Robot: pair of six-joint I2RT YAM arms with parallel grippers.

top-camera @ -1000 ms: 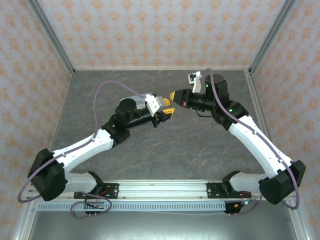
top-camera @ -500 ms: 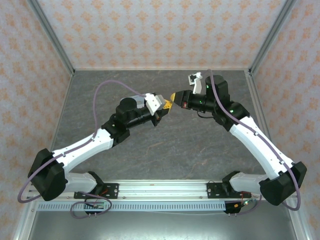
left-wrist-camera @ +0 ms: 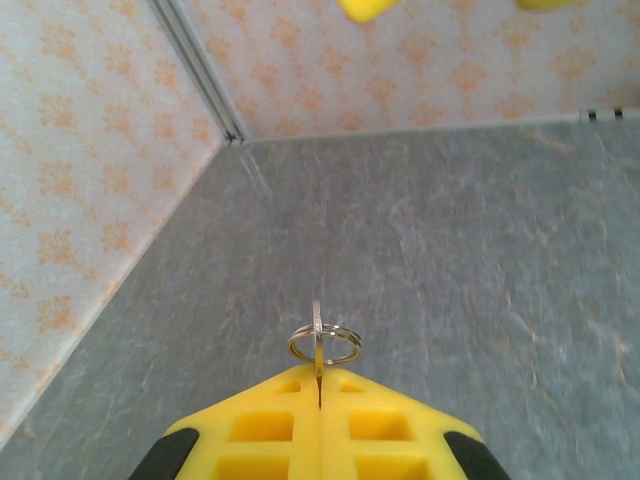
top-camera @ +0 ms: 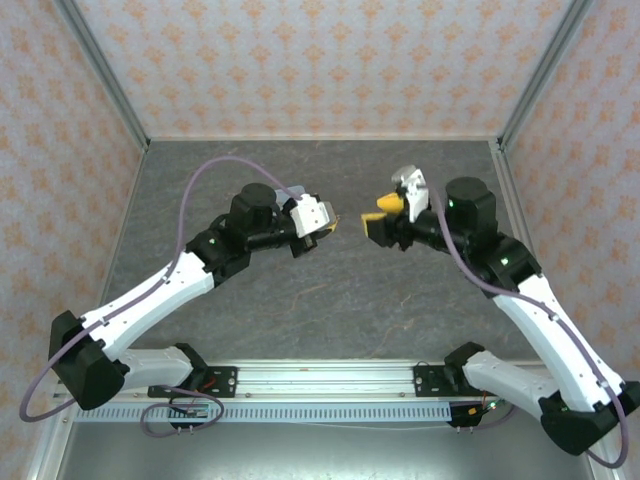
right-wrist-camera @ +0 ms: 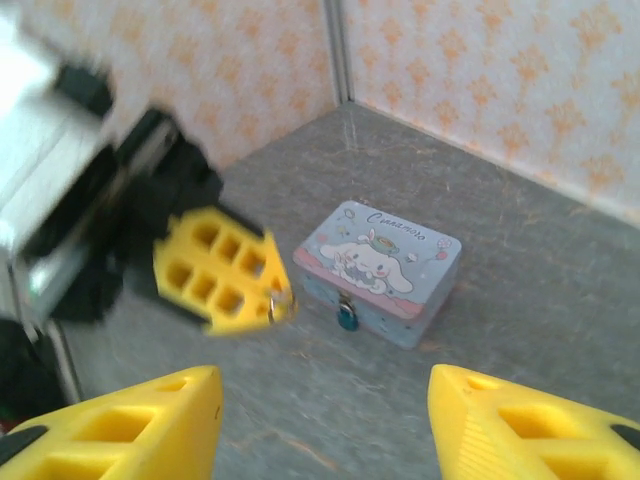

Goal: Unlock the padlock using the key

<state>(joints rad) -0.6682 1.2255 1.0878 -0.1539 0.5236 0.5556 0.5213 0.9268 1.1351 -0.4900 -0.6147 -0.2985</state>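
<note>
Padlock (right-wrist-camera: 347, 318) on tin (right-wrist-camera: 385, 262), left fingers (right-wrist-camera: 215, 270) with key (left-wrist-camera: 318, 348) beside

Grey marbled table (top-camera: 330, 300), pale blue cartoon tin (right-wrist-camera: 385, 265) on it

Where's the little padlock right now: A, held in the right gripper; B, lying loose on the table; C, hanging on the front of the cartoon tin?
C: the right wrist view shows the padlock hanging at the clasp on the front wall of the tin; the right gripper is open and holds nothing.

Open table (right-wrist-camera: 540, 300) fronts the tin (right-wrist-camera: 385, 255); the left end effector (right-wrist-camera: 275, 298) hangs close beside.
</note>
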